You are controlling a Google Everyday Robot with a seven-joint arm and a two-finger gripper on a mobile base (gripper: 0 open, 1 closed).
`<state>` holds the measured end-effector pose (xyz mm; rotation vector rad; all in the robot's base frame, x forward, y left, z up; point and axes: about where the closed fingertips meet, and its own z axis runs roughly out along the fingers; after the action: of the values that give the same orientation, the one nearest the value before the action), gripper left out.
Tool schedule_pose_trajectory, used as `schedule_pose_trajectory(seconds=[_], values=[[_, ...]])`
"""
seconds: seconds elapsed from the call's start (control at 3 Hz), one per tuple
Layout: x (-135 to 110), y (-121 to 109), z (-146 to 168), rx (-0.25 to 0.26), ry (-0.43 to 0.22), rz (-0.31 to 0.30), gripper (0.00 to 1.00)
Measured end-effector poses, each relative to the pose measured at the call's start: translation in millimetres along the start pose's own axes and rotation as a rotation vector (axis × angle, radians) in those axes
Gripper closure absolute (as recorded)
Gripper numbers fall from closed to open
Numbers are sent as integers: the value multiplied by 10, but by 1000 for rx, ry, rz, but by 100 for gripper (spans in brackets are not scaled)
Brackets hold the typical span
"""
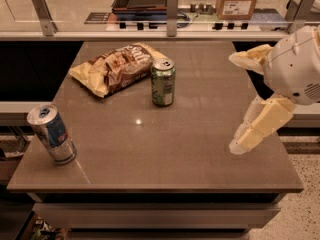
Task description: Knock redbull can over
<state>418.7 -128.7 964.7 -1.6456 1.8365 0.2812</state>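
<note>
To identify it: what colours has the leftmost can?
The redbull can is blue and silver, camera view; end effector at far right.

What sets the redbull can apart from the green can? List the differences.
The redbull can is slim, blue and silver; the green can is shorter and wider. The redbull can stands at the front-left corner of the table, the green can beside the chip bag. The green can is nearer the end effector, which is open over the right edge. Both stand upright.
</note>
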Motion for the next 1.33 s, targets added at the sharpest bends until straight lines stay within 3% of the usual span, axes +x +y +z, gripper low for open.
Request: schedule_pose_trajectory(seconds=[0.67, 1.0, 1.33], values=[[-335, 200, 416, -17, -319, 0, 0], [-519, 233, 528, -34, -434, -2, 0], [-519, 234, 528, -34, -433, -3, 0]])
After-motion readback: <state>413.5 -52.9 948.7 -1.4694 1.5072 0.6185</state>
